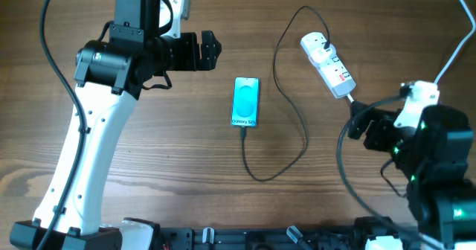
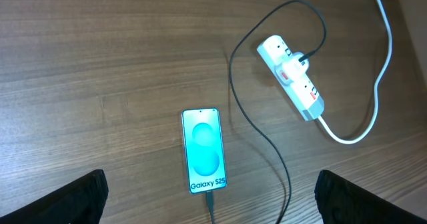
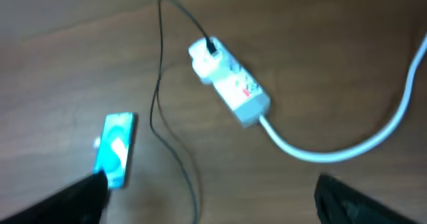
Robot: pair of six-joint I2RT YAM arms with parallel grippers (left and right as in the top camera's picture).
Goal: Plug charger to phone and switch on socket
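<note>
Looking down from above, we see the phone [image 1: 246, 101] lying flat in the middle of the picture, its screen glowing blue. The charger [image 1: 301, 127] is a thin black wire. One end meets the bottom edge of the phone and looks pushed in. The wire then loops down, right and up to a plug sitting in the socket [image 1: 329, 65] at the upper right. Our left gripper [image 1: 213, 50] is up and left of the phone, spread wide with nothing in it. Our right gripper [image 1: 357, 123] is just below the lower end of the socket, also spread wide and holding nothing. We think only the switch is left to do. The red switches [image 2: 284, 69] are tiny, so we could press the wrong spot or miss them. The socket looks light, and a push from the side could make it slide on the table [image 1: 186, 153]. If it slides, it could tug the wire and pull the tip out of the phone. A finger could also catch the thick white cord [image 3: 320, 155]. We cannot tell if a switch is on.
</note>
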